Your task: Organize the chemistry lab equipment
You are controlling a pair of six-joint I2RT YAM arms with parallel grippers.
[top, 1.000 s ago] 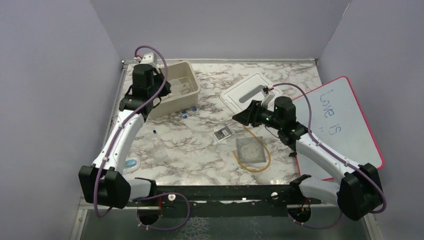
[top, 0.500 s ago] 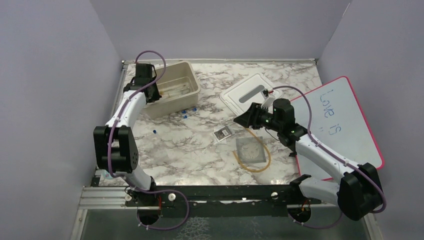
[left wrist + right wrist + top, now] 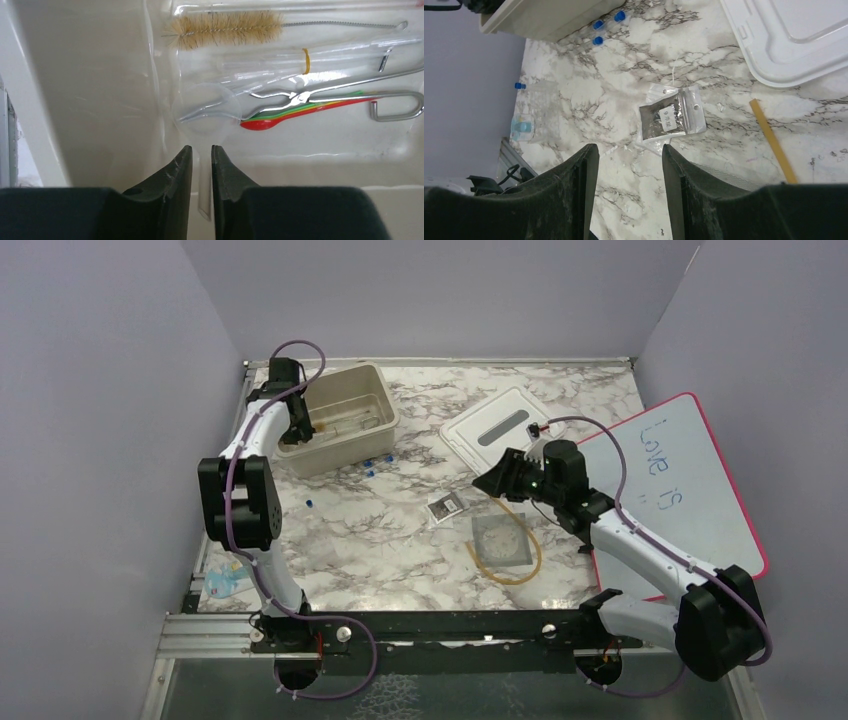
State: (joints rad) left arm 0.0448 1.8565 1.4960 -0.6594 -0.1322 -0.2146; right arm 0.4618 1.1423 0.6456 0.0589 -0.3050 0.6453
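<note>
— Where's the left pincer (image 3: pixel 200 148) right now?
— Down inside the beige bin (image 3: pixel 100 75), at the far left corner of the surface (image 3: pixel 380 530). Its fingers are nearly together, just a slit between them. A clear stem (image 3: pixel 202 200) sits in that slit; pinched or loose, I cannot tell.
— What's lying in there?
— The brush (image 3: pixel 225 29) lies flat at the top of the wrist view, long axis left to right, bristles left, wire loop right. Below it the metal tongs (image 3: pixel 310 92) run on nearly the same line, tips to the left, over a fan of coloured spoons (image 3: pixel 300 111).
— And the other arm?
— The right pincer (image 3: pixel 630 146) hangs with fingers wide apart, nothing between them, over the black-and-white packet (image 3: pixel 671 117). That lies flat on the surface, long axis across the wrist view, hang hole to the right. Just beside it is the wire gauze (image 3: pixel 498 540) with the amber tubing loop (image 3: pixel 539 545) around it, and blue-capped tubes (image 3: pixel 598 25) lie by the bin's outer wall
</note>
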